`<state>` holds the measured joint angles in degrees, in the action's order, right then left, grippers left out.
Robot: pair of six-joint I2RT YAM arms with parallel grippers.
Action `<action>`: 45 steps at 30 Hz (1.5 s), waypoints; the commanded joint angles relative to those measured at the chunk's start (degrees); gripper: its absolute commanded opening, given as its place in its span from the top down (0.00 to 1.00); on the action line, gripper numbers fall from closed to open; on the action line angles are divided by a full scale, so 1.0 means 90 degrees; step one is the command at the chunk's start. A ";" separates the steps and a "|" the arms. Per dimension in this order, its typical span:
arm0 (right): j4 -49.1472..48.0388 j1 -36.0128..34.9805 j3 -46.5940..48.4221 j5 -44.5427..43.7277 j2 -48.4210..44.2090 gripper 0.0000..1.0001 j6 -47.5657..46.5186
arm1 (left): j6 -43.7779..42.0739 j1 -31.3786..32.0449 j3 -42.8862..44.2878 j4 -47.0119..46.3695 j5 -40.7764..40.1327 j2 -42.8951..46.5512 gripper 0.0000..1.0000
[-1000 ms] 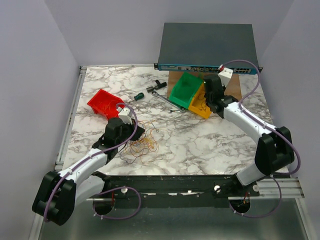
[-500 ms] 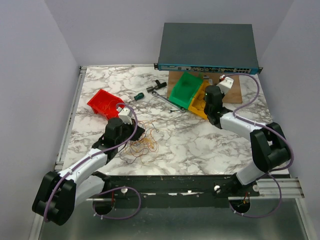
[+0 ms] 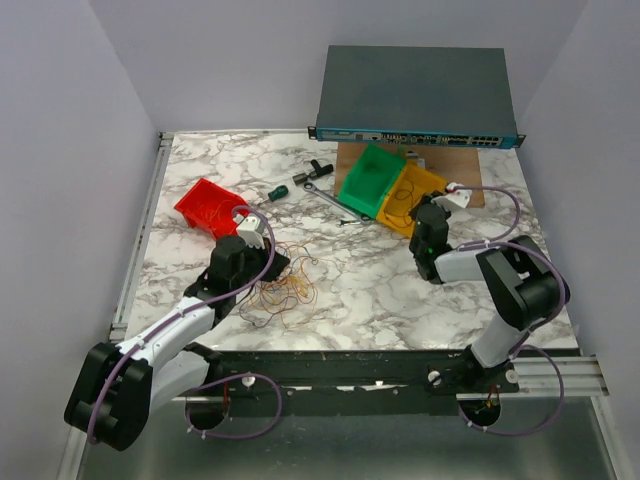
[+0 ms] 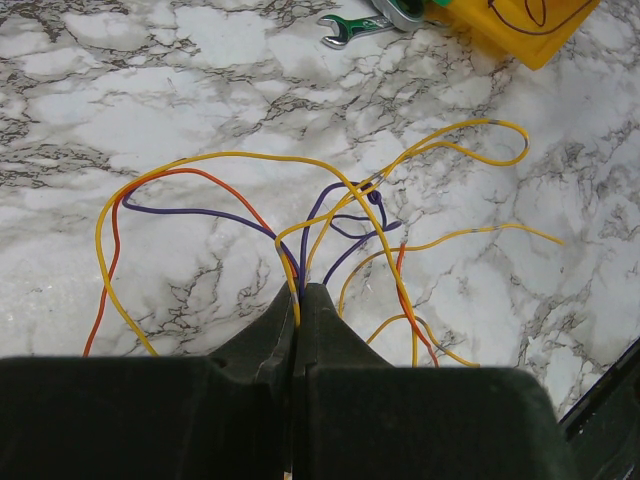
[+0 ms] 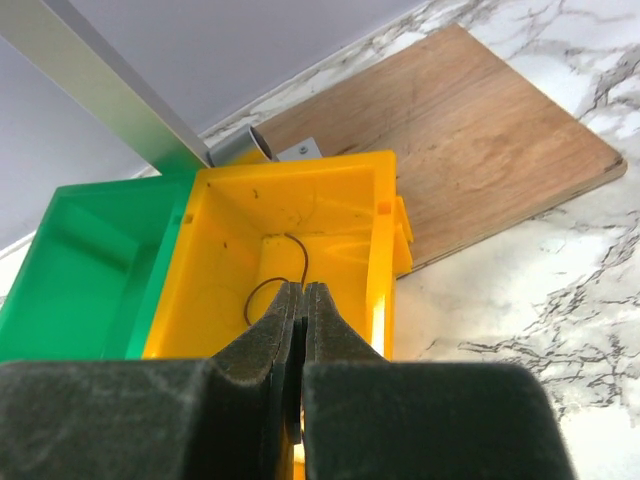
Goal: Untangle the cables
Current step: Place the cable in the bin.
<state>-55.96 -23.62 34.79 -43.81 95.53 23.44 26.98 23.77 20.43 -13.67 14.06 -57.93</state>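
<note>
The cables (image 3: 283, 290) lie as a loose tangle of thin orange, yellow and dark purple wires on the marble table, near the left. My left gripper (image 3: 268, 268) sits at the tangle's edge. In the left wrist view, the left gripper (image 4: 301, 290) is shut on a yellow and a purple strand of the cables (image 4: 330, 215), which fan out ahead of it. My right gripper (image 3: 428, 212) is shut over the yellow bin (image 3: 424, 184). The right wrist view shows the right gripper (image 5: 302, 288) with one thin dark wire (image 5: 262, 290) lying inside the yellow bin (image 5: 381, 250) beyond its tips.
A green bin (image 3: 368, 180) stands against the yellow one, and a red bin (image 3: 205, 206) at the left. A wrench (image 3: 328, 200) and a screwdriver (image 3: 277, 190) lie mid-table. A wooden board (image 3: 472, 178) and a network switch (image 3: 415, 95) sit at the back.
My right arm has moved lower over the yellow bin, jaws shut throughout. The left arm and the tangle have not moved.
</note>
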 commanded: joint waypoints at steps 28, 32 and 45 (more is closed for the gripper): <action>0.4551 0.0012 0.0986 0.1186 -0.1071 0.55 0.2480 | -0.0070 0.0045 -0.0055 -0.0121 0.0161 0.0142 1.00; 0.4700 0.0009 0.0546 0.2067 -0.1457 0.56 0.2691 | -0.0068 0.0045 -0.0044 -0.0131 0.0202 0.0124 1.00; 0.3667 -0.1308 -0.0647 0.6835 -0.2446 0.27 0.0828 | -0.0117 0.0088 -0.0160 -0.0893 0.1436 -0.0018 1.00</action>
<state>-15.75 -31.90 34.35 2.11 78.50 36.07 26.76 23.99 19.75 -16.29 19.70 -57.65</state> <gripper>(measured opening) 0.712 0.017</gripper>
